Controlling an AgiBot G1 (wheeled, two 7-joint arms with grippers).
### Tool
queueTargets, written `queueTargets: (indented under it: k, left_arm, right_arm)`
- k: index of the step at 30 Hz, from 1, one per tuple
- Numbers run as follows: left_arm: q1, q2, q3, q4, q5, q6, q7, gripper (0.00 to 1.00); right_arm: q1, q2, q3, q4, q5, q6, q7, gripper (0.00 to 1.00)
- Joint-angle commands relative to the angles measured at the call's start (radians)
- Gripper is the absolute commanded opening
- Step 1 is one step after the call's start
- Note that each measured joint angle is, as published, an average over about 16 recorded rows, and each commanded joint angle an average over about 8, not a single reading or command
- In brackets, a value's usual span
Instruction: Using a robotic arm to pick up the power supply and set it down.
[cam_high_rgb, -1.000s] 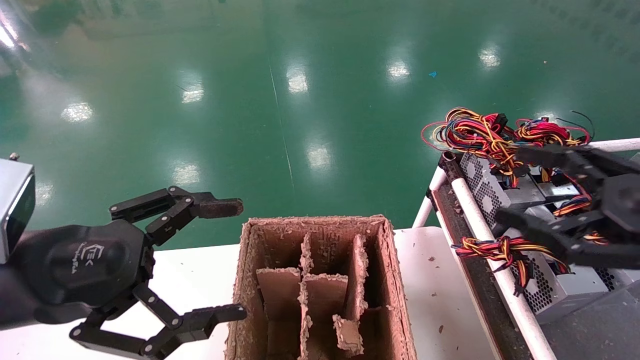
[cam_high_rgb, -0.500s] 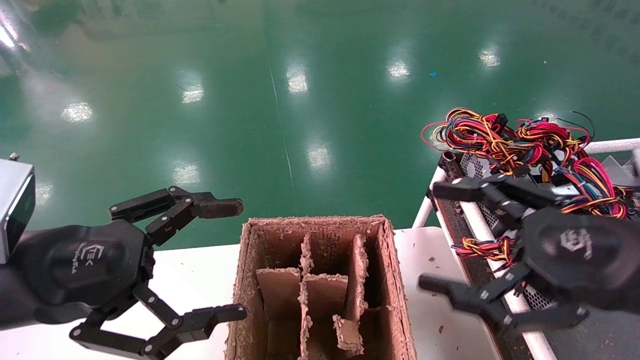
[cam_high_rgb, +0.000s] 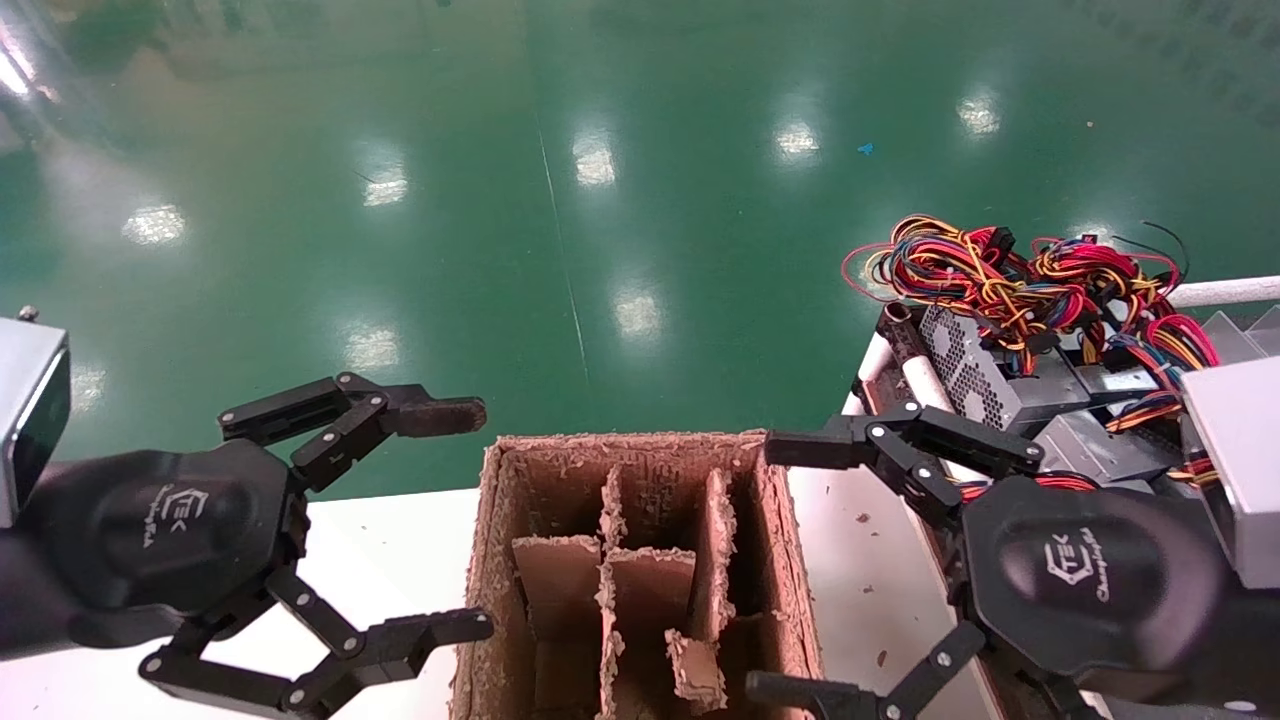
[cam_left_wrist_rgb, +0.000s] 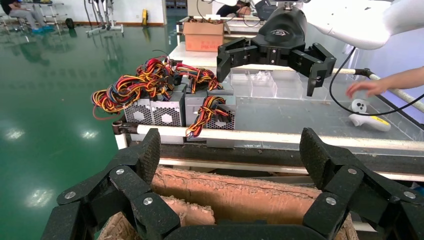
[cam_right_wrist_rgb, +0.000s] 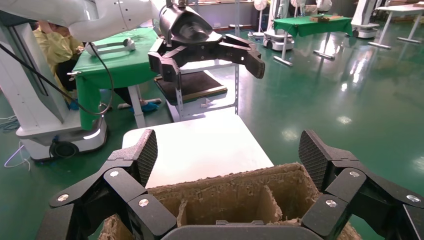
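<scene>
Beside the cardboard box (cam_high_rgb: 640, 570), both the right gripper (cam_high_rgb: 800, 570) and left gripper (cam_high_rgb: 480, 515) are held wide open, empty; its rim could be clipped as the grippers move.

green floor (cam_high_rgb: 620, 180), brown carton (cam_high_rgb: 640, 570), black pincers

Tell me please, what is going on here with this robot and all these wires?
The robot is meant to pick up a power supply, but nothing is held at this moment. The right gripper hangs by the right edge of the cardboard box, jaws wide open and empty. The power supply lies among other units on the rack to the robot's right, already set down. The left gripper is parked, open, to the left of the box.
</scene>
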Motion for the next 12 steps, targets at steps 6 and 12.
queueTargets:
  k: [6, 12]
  left_arm:
    - [0.000, 0.000, 0.000, 0.000, 0.000, 0.000, 0.000, 1.00]
    - [0.000, 0.000, 0.000, 0.000, 0.000, 0.000, 0.000, 1.00]
  right_arm:
    - [0.000, 0.002, 0.001, -0.006, 0.000, 0.000, -0.001, 1.00]
    - [0.001, 0.003, 0.002, -0.011, 0.000, 0.000, -0.002, 1.00]
